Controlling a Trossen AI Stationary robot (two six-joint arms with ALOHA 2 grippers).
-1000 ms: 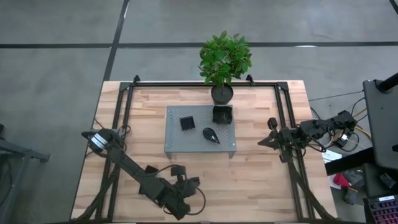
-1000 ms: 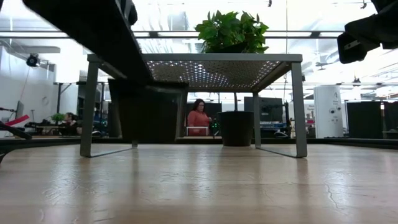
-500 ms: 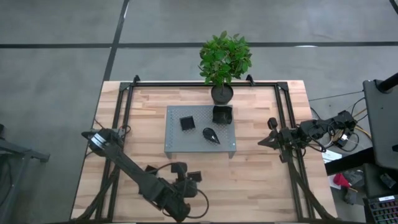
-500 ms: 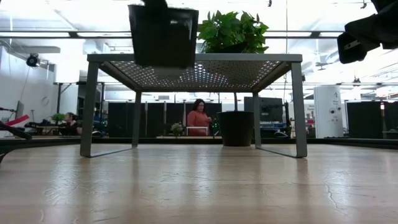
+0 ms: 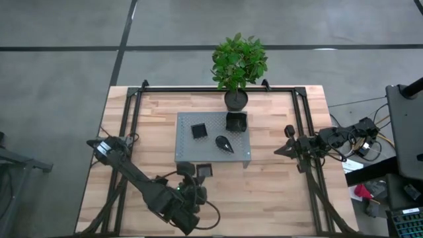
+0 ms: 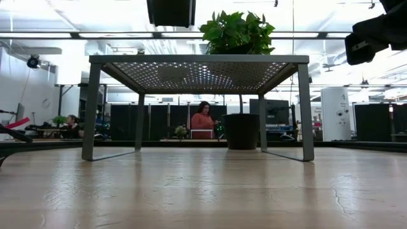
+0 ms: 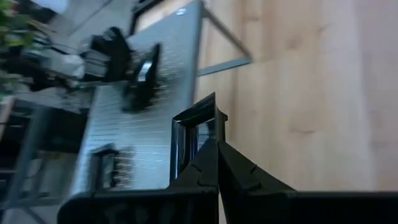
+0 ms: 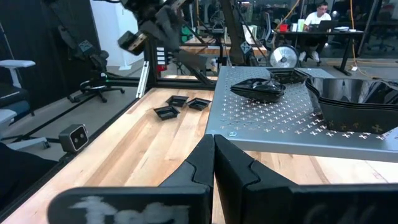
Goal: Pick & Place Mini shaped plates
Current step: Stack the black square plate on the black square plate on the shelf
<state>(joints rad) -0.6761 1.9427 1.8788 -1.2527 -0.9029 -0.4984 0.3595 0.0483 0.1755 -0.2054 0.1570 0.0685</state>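
My left gripper hangs just before the near edge of the grey perforated platform, shut on a small black square plate. In the low view this plate is higher than the platform top. On the platform rest a square plate, a teardrop plate and a stack of rounded-square plates. My right gripper waits shut at the table's right side, touching nothing. My left gripper pinches the square plate by one rim between its two shut fingers. The fingers slant downward, coming from the table's near left. The plate is lifted clear of both table and platform.
A potted plant stands at the platform's far edge. Several more small black plates lie on the wooden table to the platform's left, under my left arm. Bare wood lies between the platform and the near edge.
My left gripper has risen with the square plate from near table height to above the platform top. It has moved toward the far edge, up to the platform's near edge, and its wrist has rolled. The plate has stayed in the hold.
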